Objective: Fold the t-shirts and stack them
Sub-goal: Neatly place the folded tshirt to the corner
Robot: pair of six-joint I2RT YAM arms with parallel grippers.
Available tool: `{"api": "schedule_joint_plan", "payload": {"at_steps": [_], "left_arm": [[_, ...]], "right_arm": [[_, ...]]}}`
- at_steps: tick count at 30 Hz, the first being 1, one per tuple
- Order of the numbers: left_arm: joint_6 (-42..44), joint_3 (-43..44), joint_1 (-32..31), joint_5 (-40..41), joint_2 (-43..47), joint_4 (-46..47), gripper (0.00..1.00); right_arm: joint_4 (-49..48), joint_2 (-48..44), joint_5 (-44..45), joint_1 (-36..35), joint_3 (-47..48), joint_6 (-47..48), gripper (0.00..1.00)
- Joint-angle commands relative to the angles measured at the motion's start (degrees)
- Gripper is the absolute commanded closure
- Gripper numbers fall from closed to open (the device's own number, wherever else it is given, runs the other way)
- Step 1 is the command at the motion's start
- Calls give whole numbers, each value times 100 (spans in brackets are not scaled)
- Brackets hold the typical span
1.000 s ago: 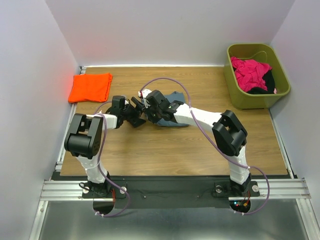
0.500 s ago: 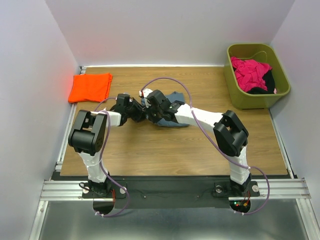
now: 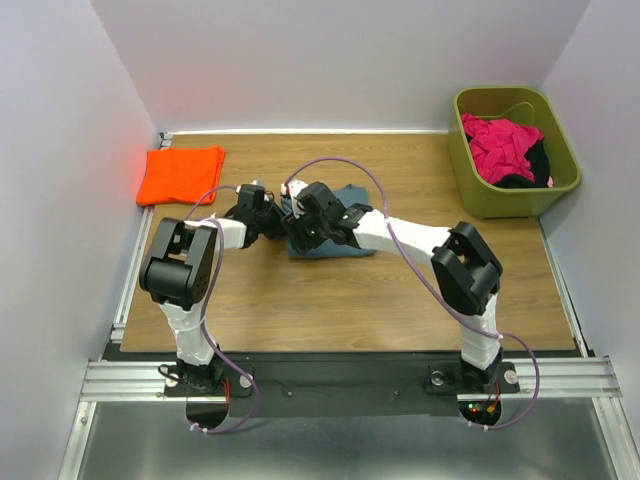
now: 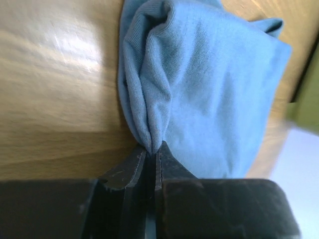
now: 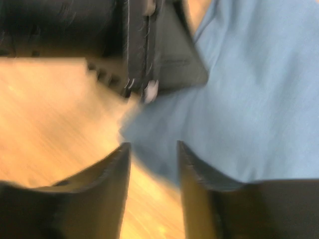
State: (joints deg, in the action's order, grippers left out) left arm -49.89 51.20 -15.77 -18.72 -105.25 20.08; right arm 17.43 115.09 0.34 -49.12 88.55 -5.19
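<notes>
The slate blue-grey t-shirt (image 3: 335, 248) lies bunched on the wooden table's middle, partly under my right arm. My left gripper (image 3: 272, 214) is shut on a gathered fold at the shirt's left edge; in the left wrist view the cloth (image 4: 209, 84) is pinched between the jaws of the left gripper (image 4: 151, 149). My right gripper (image 3: 300, 236) hovers just beside it, open. In the blurred right wrist view the right gripper (image 5: 153, 147) has nothing gripped, with the blue shirt (image 5: 249, 99) just beyond its tips. The orange t-shirt (image 3: 181, 174) lies folded at the far left.
An olive-green bin (image 3: 562, 186) at the far right corner holds pink and black clothes (image 3: 500, 146). White walls enclose the table on three sides. Bare wood (image 3: 330, 300) stretches between the shirt and the arm bases.
My left gripper moved right to the blue shirt's edge and shut on it. My right gripper opened and let the cloth go; the shirt's near-left part dropped flatter.
</notes>
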Motion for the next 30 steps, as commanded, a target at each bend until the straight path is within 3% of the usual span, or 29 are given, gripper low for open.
{"api": "schedule_joint_plan", "payload": {"at_steps": [1,2,4,9,11,18,24,30], "left_arm": [[1225,592,144,500,321,-546,100],[1697,828,284,544,373,-670,100],[2575,1152,434,685,383,-1178,100],[4097,2507,803,1255,76,-2805,100],[4686,3287,952,2009,-100,-3560,100],[5550,4835,1401,3014,-821,-4249,100],[6447,6170,1489,3778,-1549,-4328,100],[6965,7236,1533,3902,-1981,-4407,100]], "right_arm": [[-310,-784,212,-1,-258,-157,34],[-284,-882,369,-1,-329,-210,24],[-232,-1258,563,-1,-627,-219,15],[154,-2147,713,-1,-1321,-315,3],[330,-2559,792,-1,-1672,-377,2],[840,-3212,1073,-1,-2272,-456,2],[1078,-2853,1030,-1,-2088,-588,2],[1473,-2299,968,-10,-1429,-580,3]]}}
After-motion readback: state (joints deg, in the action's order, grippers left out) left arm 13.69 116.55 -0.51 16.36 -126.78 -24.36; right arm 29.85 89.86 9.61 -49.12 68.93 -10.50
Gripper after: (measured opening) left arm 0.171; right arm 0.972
